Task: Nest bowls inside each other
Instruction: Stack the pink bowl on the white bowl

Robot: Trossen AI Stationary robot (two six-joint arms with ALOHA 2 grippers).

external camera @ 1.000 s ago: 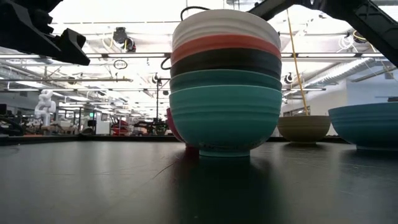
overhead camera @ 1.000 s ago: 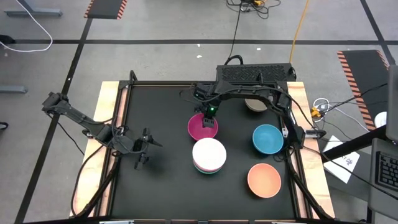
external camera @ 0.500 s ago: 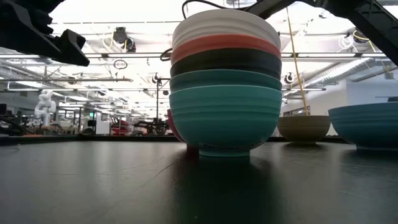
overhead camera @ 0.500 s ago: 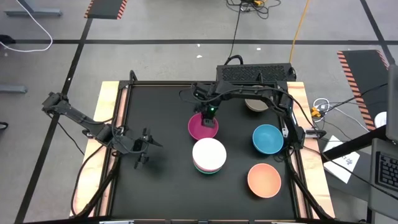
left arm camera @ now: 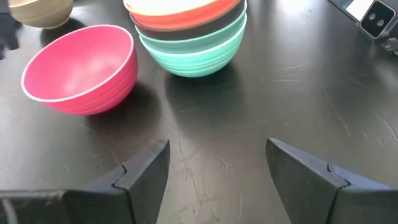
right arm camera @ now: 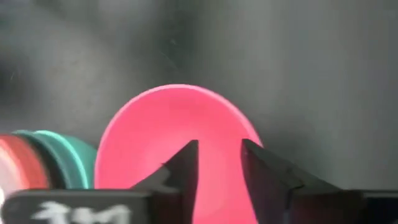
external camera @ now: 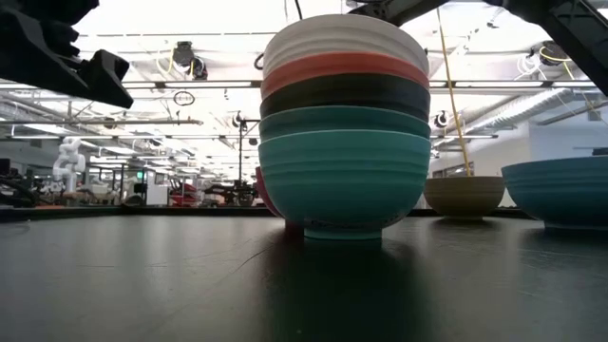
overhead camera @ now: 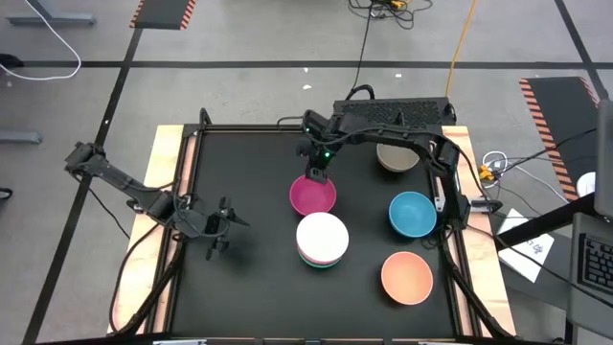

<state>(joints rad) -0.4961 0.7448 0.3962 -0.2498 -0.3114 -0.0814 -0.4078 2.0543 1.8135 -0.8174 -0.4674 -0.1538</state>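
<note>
The right gripper [overhead camera: 316, 175] is held above the far rim of the magenta bowl [overhead camera: 312, 195], its fingers [right arm camera: 180, 168] parted by a narrow gap with nothing between them; in the right wrist view the pink bowl [right arm camera: 180, 130] is seen directly beneath them. The magenta bowl stands upright on the black table [overhead camera: 239, 287], just behind the stack of bowls [overhead camera: 322, 240], which is topped by a white bowl and seen in the low view as white, red, black, dark green and turquoise [external camera: 344, 190] layers. A small gap is kept between the magenta bowl and the stack. To the right, the blue bowl [overhead camera: 413, 214] and the peach-orange bowl [overhead camera: 407, 277] are set apart from each other near the table's right edge, and the grey-brown bowl [overhead camera: 393, 158] lies at the far edge, partly covered by the right arm. The left gripper [overhead camera: 222, 230] is parked over the left part of the table, its fingers [left arm camera: 146, 168] spread wide and empty. A broad stretch of bare black surface is left in front of it and along the near edge.
</note>
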